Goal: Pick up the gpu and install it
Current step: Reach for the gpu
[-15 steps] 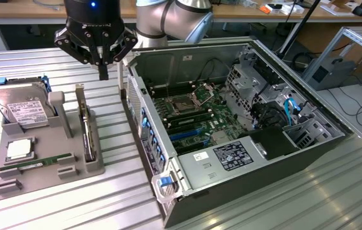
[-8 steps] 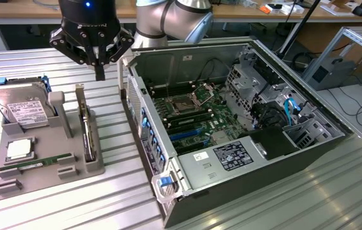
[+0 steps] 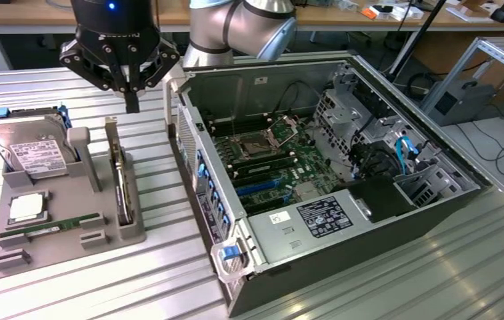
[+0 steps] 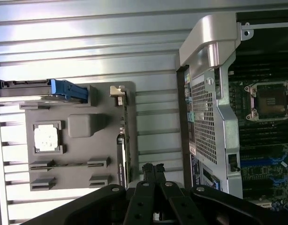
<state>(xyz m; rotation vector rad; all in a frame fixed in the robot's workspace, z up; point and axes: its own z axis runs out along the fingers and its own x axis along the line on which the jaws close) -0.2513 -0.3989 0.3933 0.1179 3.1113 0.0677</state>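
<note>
Hardly any text readable anywhere. White printed label [image 3: 39,160] on boxy silver hard drive [image 3: 17,133]: print too small to read. Black sticker [image 3: 325,217] on grey metal cover [image 3: 275,245] inside open computer case: illegible.

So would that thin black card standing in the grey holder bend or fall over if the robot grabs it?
The thin black card with the pale metal end is probably stiff, being a flat board. It stands on its slim edge in the grey holder, so outside its slot it would likely tip. Being so thin, it is probably light.
</note>
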